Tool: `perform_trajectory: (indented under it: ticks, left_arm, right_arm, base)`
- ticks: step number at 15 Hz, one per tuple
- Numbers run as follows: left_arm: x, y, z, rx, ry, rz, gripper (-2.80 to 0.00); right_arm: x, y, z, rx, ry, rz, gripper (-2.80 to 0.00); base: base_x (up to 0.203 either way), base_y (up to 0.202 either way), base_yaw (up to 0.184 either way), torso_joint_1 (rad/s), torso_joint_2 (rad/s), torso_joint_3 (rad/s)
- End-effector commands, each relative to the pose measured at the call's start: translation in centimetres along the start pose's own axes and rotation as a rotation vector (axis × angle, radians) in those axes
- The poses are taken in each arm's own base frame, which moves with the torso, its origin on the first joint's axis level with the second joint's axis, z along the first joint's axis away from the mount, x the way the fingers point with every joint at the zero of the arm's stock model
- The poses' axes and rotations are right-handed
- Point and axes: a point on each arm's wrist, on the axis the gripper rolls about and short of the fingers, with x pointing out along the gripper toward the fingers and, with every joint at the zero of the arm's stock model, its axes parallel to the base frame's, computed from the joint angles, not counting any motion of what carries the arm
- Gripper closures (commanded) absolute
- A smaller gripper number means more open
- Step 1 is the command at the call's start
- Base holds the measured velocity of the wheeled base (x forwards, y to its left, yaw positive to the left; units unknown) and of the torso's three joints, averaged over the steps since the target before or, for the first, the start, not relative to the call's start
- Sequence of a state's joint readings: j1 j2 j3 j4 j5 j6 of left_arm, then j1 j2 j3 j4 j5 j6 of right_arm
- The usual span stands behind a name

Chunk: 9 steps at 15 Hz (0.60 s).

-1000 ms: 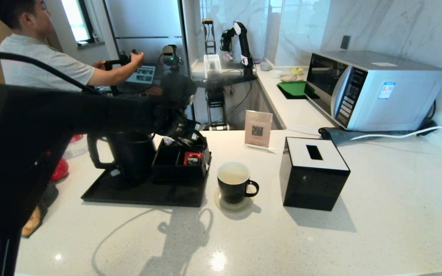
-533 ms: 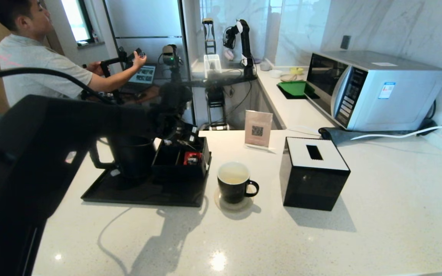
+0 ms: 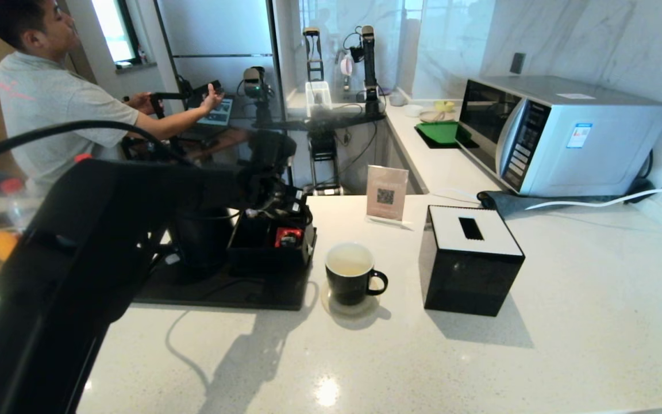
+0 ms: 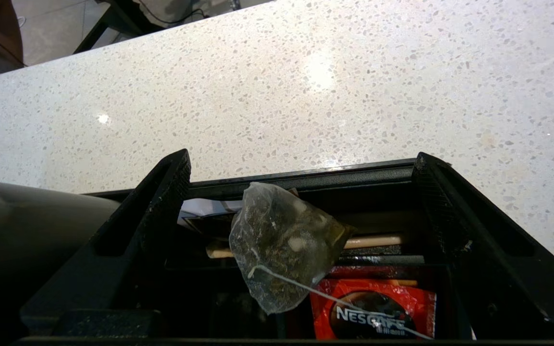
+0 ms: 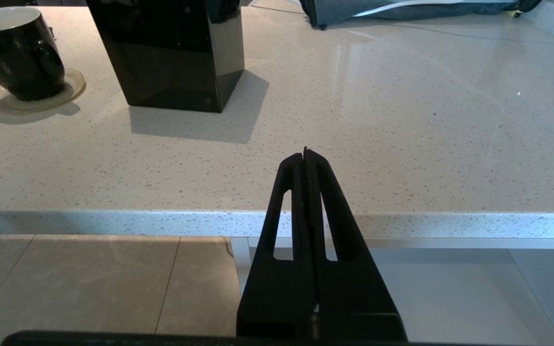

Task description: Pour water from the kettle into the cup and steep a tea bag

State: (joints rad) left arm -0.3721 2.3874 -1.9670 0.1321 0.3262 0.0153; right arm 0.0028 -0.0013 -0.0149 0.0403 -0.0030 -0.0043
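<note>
My left gripper (image 4: 301, 161) hangs open over the black organiser box (image 4: 306, 175) on the tray. The tea bag (image 4: 282, 245), a mesh pouch of dark leaves, lies in that box between the two fingers and touches neither; its white string trails across a red packet (image 4: 373, 312). In the head view the left gripper (image 3: 282, 204) is above the box, and the arm hides most of the kettle (image 3: 201, 238). The black cup (image 3: 349, 273) stands on a coaster right of the tray, with pale water (image 3: 348, 263) in it. My right gripper (image 5: 306, 153) is shut and parked at the counter's front edge.
A black tray (image 3: 222, 294) carries the kettle and the organiser box (image 3: 270, 244). A black tissue box (image 3: 469, 259) stands right of the cup, a card stand (image 3: 387, 192) behind it. The microwave (image 3: 561, 135) sits at the back right. A person stands at the far left.
My left arm has swung to the right in the head view and now covers the kettle's handle; its gripper stays over the organiser box. Cup and right arm are unchanged.
</note>
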Motion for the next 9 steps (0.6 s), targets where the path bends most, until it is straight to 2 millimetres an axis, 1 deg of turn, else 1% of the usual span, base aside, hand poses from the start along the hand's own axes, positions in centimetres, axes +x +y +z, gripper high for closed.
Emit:
perform_trajectory:
  ticks: [1,4,9]
  left_arm:
    - [0.9,0.14,-0.52,0.0,0.013,0.009,-2.8]
    - [1.14,0.63,-0.44,-0.011,0.0,0.019,-2.8]
    - [1.21,0.89,-0.44,-0.014,0.0,0.023,-2.8]
  right_arm:
    - [0.01,0.0,0.01,0.0,0.002,0.0,0.0]
    - [0.01,0.0,0.0,0.0,0.002,0.0,0.0]
    - [0.02,0.0,-0.02,0.0,0.002,0.0,0.0]
  base:
    - [0.0,0.0,0.0,0.0,0.0,0.0]
    - [0.0,0.0,0.0,0.0,0.0,0.0]
    - [0.0,0.0,0.0,0.0,0.0,0.0]
